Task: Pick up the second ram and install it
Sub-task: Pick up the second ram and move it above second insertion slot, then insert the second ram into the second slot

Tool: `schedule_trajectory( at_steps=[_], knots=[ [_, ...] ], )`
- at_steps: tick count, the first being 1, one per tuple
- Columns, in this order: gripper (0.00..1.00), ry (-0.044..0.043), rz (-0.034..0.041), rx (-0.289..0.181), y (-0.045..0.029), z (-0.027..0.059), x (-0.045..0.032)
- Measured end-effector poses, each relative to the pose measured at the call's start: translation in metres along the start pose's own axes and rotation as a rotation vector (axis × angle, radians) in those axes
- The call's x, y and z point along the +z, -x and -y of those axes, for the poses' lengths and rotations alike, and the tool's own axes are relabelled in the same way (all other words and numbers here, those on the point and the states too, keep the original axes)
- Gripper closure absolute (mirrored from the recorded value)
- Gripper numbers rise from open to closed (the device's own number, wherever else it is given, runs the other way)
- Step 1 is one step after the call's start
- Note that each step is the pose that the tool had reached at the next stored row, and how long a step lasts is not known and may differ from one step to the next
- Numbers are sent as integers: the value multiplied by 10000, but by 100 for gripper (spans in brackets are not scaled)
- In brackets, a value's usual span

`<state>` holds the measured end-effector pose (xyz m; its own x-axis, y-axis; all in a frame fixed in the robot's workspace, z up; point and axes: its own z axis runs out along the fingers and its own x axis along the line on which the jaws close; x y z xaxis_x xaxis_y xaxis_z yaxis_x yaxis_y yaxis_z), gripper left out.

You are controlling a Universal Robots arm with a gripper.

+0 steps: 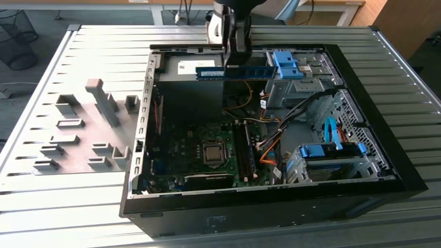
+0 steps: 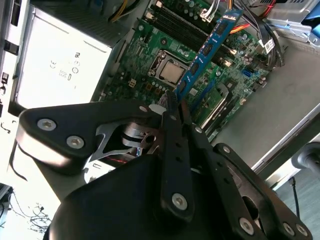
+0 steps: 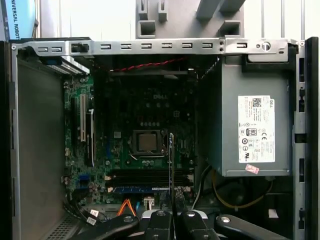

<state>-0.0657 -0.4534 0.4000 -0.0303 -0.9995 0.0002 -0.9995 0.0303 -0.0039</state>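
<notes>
Blue second ram [image 1: 236, 73] held in the air above the open computer case [image 1: 386, 170].

Narrow black fingers [image 2: 172, 122] of the gripper [image 1: 236, 63] are clamped on the stick, which lies level over the far part of the case in the exterior view, well above the motherboard [image 1: 200, 150]. In the second wrist view the stick [image 2: 207, 50] juts out over the processor socket [image 2: 171, 71] and memory slots [image 2: 172, 22]; in the first wrist view it shows edge-on [image 3: 171, 175].

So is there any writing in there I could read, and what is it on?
White label on the power supply: print and symbols, too small to read.
White sticker on the second ram, held in the gripper: too blurred to read.
</notes>
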Motion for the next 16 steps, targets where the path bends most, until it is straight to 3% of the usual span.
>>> schedule_trajectory(
  at_steps=[14,16],
  knots=[
    [86,0,-2,-1,2,34,0],
    [86,-1,-42,41,2,35,1]
  ],
)
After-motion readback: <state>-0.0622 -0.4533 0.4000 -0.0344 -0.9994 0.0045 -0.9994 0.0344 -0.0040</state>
